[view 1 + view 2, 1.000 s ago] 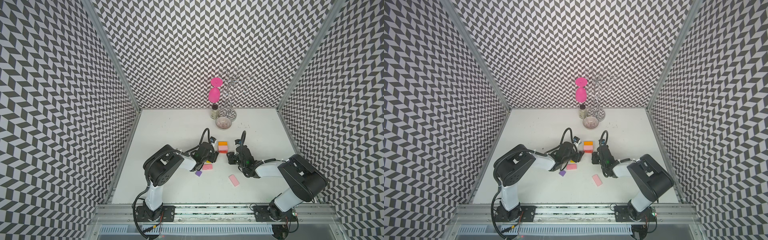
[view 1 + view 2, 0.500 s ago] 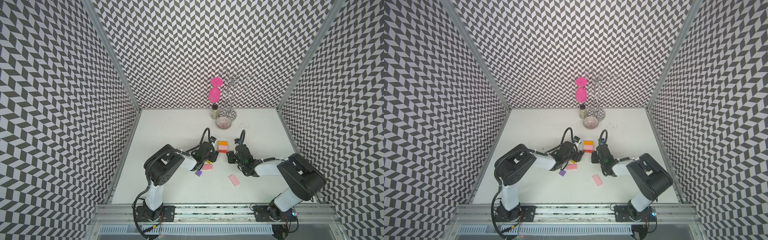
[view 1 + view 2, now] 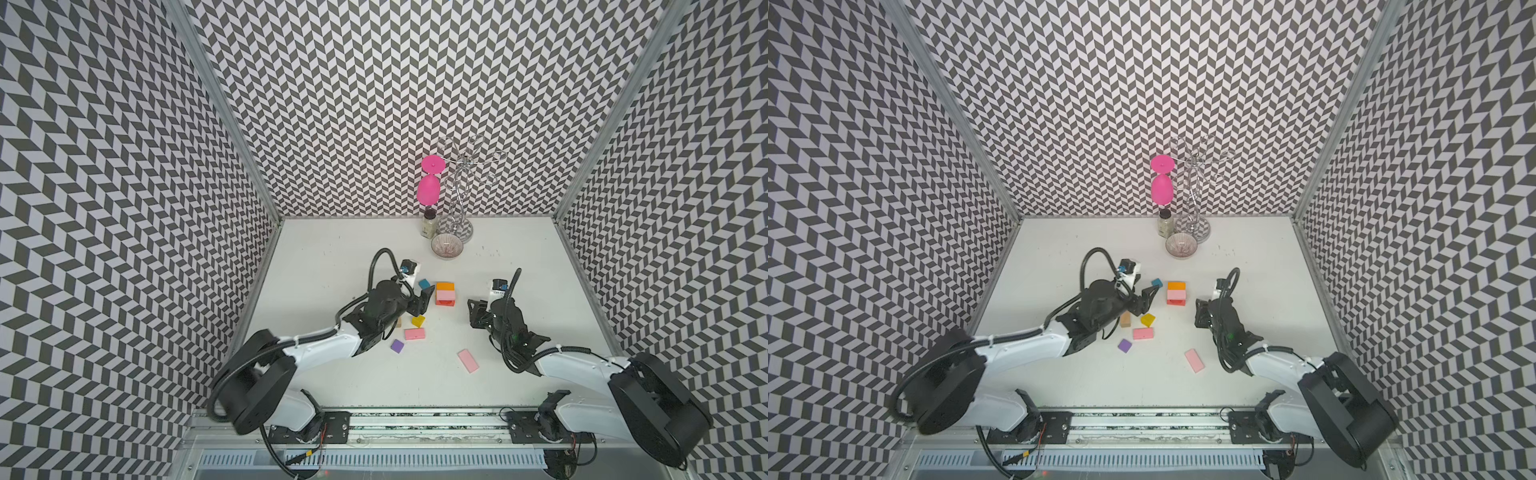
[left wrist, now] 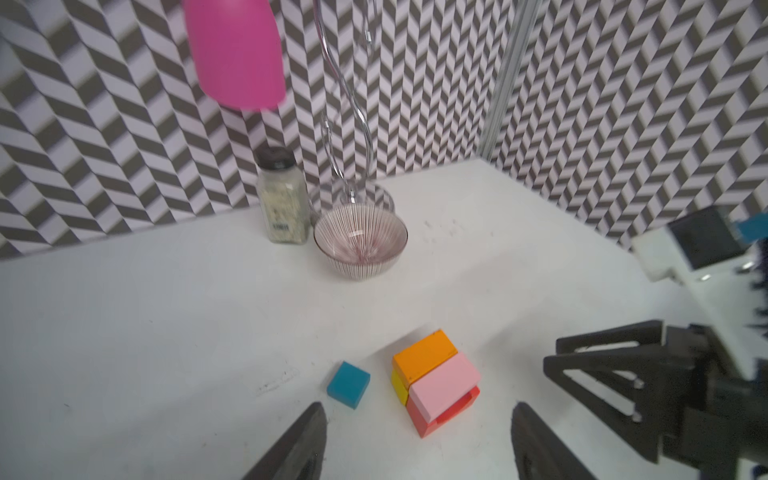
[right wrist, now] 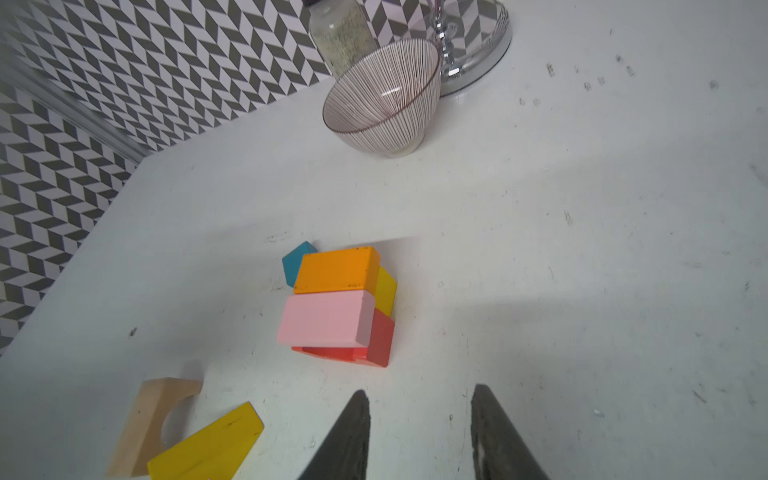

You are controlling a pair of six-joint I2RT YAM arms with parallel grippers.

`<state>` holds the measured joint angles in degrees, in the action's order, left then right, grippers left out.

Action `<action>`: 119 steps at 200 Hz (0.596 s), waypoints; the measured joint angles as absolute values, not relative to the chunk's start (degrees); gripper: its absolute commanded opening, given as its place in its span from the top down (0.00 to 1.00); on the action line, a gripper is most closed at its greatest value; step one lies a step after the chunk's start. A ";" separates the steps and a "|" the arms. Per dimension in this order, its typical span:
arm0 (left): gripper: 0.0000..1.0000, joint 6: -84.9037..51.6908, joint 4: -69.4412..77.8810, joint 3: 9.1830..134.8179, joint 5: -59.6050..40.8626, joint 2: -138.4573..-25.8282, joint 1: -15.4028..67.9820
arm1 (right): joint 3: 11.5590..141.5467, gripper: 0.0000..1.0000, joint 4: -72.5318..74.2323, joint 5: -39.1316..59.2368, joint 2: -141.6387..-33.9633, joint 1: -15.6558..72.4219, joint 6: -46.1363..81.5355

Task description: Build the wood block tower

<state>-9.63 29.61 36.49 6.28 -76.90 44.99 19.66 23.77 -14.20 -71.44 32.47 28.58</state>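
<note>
White tabletop (image 3: 332, 257). Black left gripper (image 3: 424, 300): jaws wide, empty, just left of wood block tower (image 3: 445, 294). Black right gripper (image 5: 419, 390): jaws narrowly apart, empty, right of it. Tower mid-table: orange and pink slabs over yellow and red pieces.

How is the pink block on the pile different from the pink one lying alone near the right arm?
The pink block on the pile rests on a red block beside the orange block; the lone pink block lies flat on the table, touching nothing. In both top views the piled one sits square; the lone one lies slanted. Both are pale pink slabs.
</note>
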 measured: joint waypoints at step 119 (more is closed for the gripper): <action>0.08 -18.46 39.72 5.69 29.06 -52.73 21.54 | 25.34 0.40 23.11 -18.06 -73.58 51.40 27.03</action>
